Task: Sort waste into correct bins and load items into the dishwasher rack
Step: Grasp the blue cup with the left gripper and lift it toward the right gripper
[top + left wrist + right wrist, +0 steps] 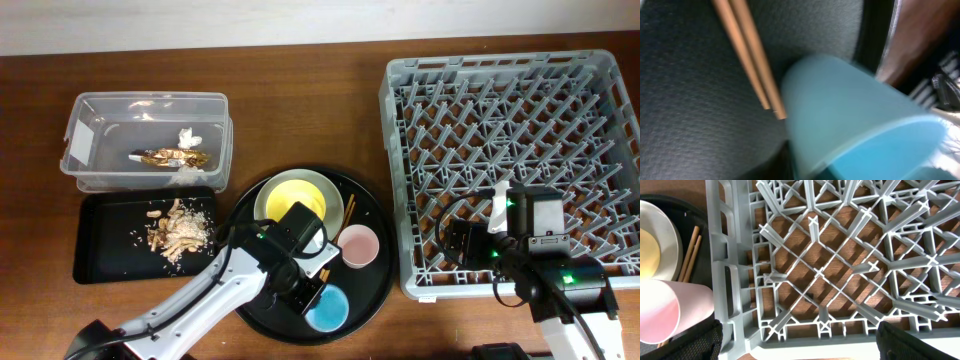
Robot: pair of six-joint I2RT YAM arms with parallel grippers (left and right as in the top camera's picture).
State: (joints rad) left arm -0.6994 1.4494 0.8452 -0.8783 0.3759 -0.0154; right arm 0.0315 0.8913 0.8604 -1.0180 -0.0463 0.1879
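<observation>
My left gripper [305, 292] is low over the round black tray [375, 290], shut on the wall of the blue cup [328, 308]. The cup fills the left wrist view [850, 110], blurred, next to the chopsticks [747, 55]. The yellow bowl [292, 193] sits inside the grey-green bowl [262, 200]. The pink cup [358, 245] and chopsticks [348, 212] lie on the round tray. My right gripper [800, 340] is open and empty over the near left corner of the grey rack [500, 150]. The gold wrapper [170, 157] and tissue [188, 136] lie in the clear tub [95, 110]. Food scraps [180, 230] lie in the black tray [100, 250].
The rack's left wall [720, 255] stands between my right gripper and the round tray. The pink cup [670, 312] lies just left of that wall in the right wrist view. The clear tub and black tray sit at the far left on the brown table.
</observation>
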